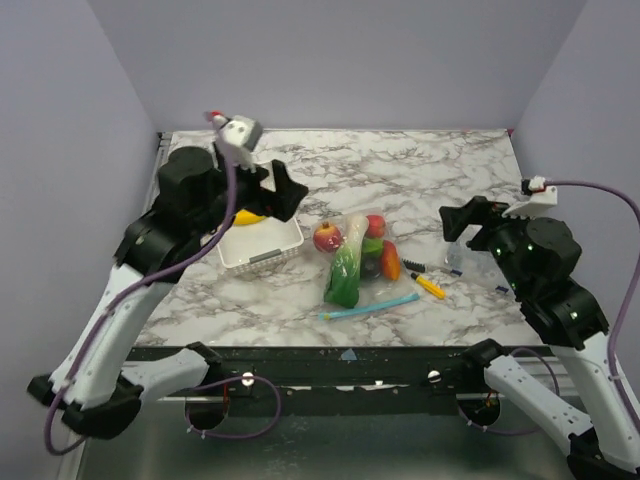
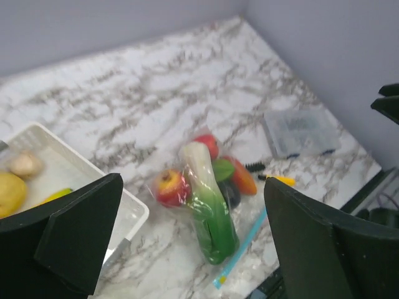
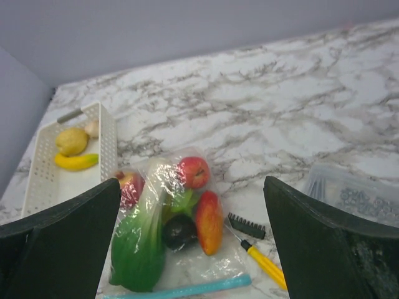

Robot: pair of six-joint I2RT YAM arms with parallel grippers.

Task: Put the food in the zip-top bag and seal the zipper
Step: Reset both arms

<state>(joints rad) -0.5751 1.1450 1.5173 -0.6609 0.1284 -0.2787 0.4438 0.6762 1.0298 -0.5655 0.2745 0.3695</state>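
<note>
The zip-top bag (image 1: pixel 358 268) lies mid-table holding a green leafy piece (image 2: pixel 212 221), two red apples (image 3: pixel 193 171), an orange piece (image 3: pixel 209 221) and a dark eggplant (image 3: pixel 179 230). Its light-blue zipper (image 1: pixel 370 306) runs along the near edge and also shows in the right wrist view (image 3: pixel 187 289). A banana (image 3: pixel 76 162) and a lemon (image 3: pixel 72 140) lie in the white basket (image 1: pixel 285 243). My left gripper (image 1: pixel 290 192) is open and empty above the basket's right end. My right gripper (image 1: pixel 455 222) is open and empty, right of the bag.
A yellow-and-black pen (image 1: pixel 428 285) and a black comb-like piece (image 3: pixel 246 225) lie just right of the bag. A smaller clear bag (image 1: pixel 472 262) lies under my right gripper. A pale beige piece (image 2: pixel 25 165) is also in the basket.
</note>
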